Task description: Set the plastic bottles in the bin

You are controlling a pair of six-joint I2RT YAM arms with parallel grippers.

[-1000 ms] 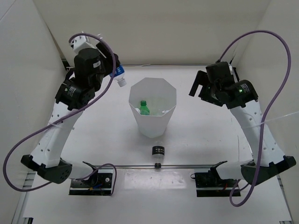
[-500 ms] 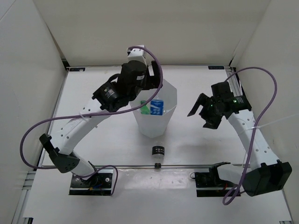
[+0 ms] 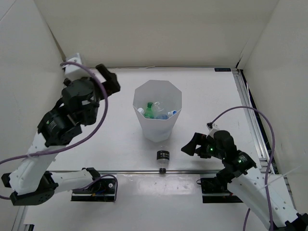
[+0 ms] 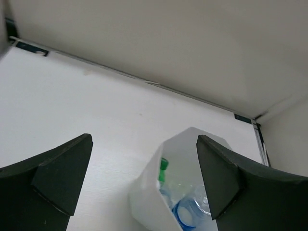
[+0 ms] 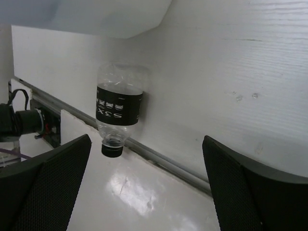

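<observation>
The bin [image 3: 158,91], a white faceted bucket, stands mid-table. In it lie a green-capped green bottle [image 3: 150,109] and a clear one with a blue label [image 3: 167,114]; the left wrist view shows the bin's wall [image 4: 149,202], the green bottle [image 4: 163,168] and the blue-labelled bottle [image 4: 185,214]. A clear bottle with a black label and black cap [image 3: 162,158] lies on the table in front of the bin. My left gripper [image 3: 109,80] is open and empty, left of the bin. My right gripper [image 3: 191,146] is open, right of the black-labelled bottle [image 5: 118,108].
A metal rail [image 3: 192,171] runs along the table's near edge, just behind the black-labelled bottle's cap. White walls close in the back and both sides. Purple cables loop off both arms. The arm bases [image 3: 94,190] sit below the rail.
My left gripper opened over the bin, dropped the blue-labelled bottle in, and swung back to the left. My right arm came down and back to beside the black-labelled bottle.
</observation>
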